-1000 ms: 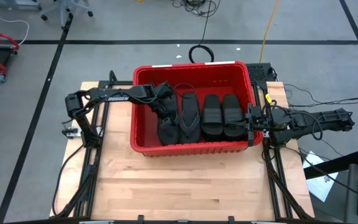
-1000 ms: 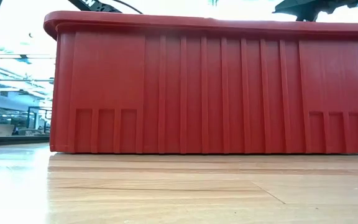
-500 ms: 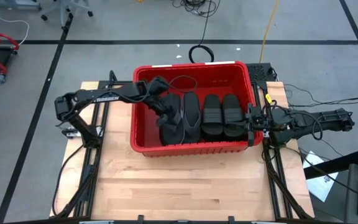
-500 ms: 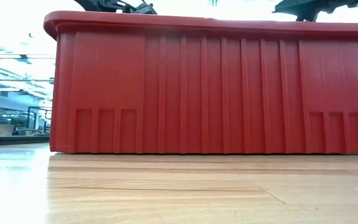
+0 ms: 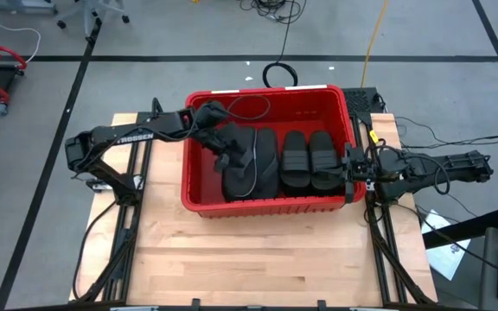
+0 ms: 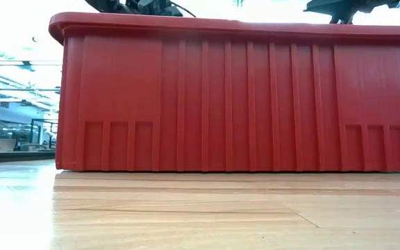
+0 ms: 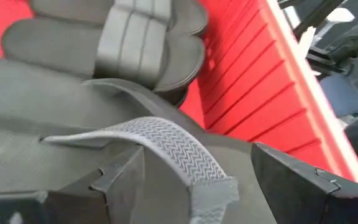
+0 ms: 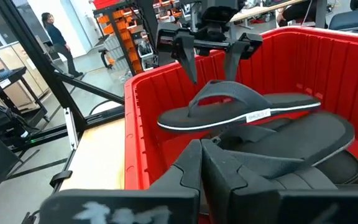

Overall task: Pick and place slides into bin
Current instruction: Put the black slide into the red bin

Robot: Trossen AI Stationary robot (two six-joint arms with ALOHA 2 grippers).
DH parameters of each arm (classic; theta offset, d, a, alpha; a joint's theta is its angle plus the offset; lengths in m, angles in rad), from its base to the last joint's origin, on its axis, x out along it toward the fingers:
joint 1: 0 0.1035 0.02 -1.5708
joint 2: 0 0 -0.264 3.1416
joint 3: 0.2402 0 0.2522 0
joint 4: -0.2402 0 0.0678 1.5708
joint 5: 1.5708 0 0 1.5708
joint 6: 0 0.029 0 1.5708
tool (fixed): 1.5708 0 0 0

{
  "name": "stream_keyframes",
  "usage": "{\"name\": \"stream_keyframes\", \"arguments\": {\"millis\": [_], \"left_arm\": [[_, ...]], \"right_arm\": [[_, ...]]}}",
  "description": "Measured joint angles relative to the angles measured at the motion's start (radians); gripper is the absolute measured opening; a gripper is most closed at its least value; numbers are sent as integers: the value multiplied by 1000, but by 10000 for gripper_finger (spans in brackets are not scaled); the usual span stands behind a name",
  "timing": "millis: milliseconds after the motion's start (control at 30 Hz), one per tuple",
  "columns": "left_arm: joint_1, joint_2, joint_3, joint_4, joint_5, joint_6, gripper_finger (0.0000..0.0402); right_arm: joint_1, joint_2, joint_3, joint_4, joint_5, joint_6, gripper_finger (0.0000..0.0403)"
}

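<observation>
**Left hand lets go of a flip-flop inside the bin**

Since a second ago the left hand (image 5: 229, 145) has risen straight up and spread its fingers, leaving the thin dark-grey thong flip-flop (image 5: 251, 169) lying free on the pile. Its two dark fingers (image 7: 303, 186) now stand wide apart just above that flip-flop's ribbed grey strap (image 7: 166, 146), gripping nothing. Beside the flip-flop, the flat black rubber slides with broad ribbed straps (image 5: 308, 159) lie side by side, all inside the large rectangular red plastic bin (image 5: 199, 205) with its thick rim. In the right wrist view the flip-flop (image 8: 241, 112) rests tilted on top of other sandals. The right hand (image 5: 351, 166) waits pressed together over the bin's right wall, its fingertips above the slides. The bin stands on the pale wooden bench (image 5: 258, 259).
</observation>
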Motion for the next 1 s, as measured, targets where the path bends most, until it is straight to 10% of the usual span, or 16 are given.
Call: {"name": "stream_keyframes", "arguments": {"millis": [333, 800, 1000], "left_arm": [[-4, 54, -2, -217, -89, 77, 222], [-7, 91, 0, -49, 102, -45, 176], [-20, 91, 0, -42, 25, -60, 156]], "right_arm": [[0, 0, 0, 0, -1, -1, 0], [0, 0, 0, -1, -4, 8, 0], [0, 0, 0, -1, -4, 10, 0]]}}
